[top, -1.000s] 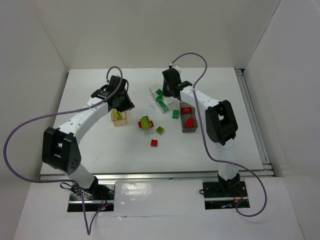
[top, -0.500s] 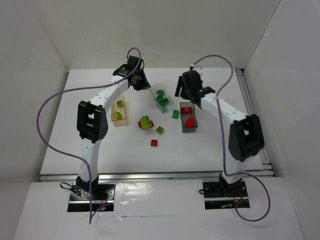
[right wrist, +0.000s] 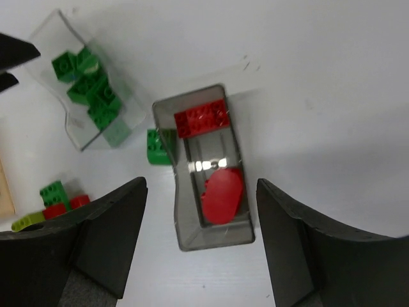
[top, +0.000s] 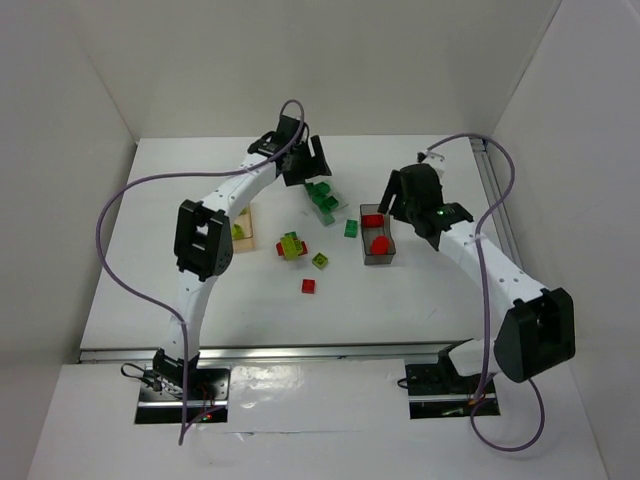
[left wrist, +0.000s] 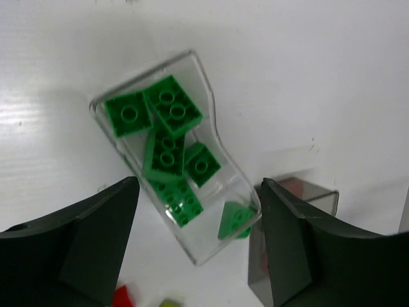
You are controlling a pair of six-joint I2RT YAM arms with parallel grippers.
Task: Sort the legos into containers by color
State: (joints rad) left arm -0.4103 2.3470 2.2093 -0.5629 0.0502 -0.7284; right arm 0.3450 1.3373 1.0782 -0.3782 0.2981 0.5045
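Spread wide and empty: left gripper (left wrist: pixel 198 185) above clear bin (left wrist: pixel 220 139), right gripper (right wrist: pixel 199 182) above dark grey bin (right wrist: pixel 214 235), in far half of tabletop (top: pixel 160 285).
At least five green bricks (left wrist: pixel 172 105) in the first; one red brick (right wrist: pixel 201 118), one rounded red piece (right wrist: pixel 220 195) in the second.

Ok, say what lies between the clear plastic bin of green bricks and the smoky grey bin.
One loose green studded brick, beside the smoky grey bin; clearest in the right wrist view.

Left gripper (top: pixel 308 170) hovered at clear bin (top: pixel 340 209) of green bricks (top: pixel 322 196), right gripper (top: pixel 397 200) beside smoky bin (top: pixel 378 259) holding red pieces (top: pixel 379 242), loose bricks (top: pixel 309 287) between.
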